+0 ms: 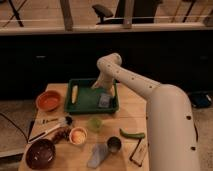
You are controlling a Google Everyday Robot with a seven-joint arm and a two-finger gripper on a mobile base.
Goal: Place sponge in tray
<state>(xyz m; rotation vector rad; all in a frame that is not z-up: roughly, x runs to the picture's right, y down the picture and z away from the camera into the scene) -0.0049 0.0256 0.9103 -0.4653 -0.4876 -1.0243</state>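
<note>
While the white robot arm is reaching down over the far side of the pale wooden bench [129,107], the holdings are lying as follows.

- **Tray:** the dark green rectangular plastic tray [88,100] with a low rim is sitting at the far middle of the bench. It is also carrying a pale yellow elongated item [74,93] along its left side.
- **Sponge:** the small pale blue-grey rectangular soft sponge [104,101] is lying inside the tray, at its near right part.
- **Claw:** the claw [103,92] is hanging directly over the sponge, at or just above it. It is spread, not gripping.
- **Handling, as a judgement:** the sponge is looking light, soft and compressible. It is not fragile and is unlikely to slip. A hold across its short sides at mid-length is seeming best, with only modest squeeze needed.
- **Progress, as a judgement:** the placing is appearing all but done, and only the claw's parting from the sponge is left to confirm.
- **Other stock:** a round orange bowl [48,100] is standing left of the tray. A longer grey-blue elongated object [97,155] is lying at the near edge, well apart from the tray.
</note>
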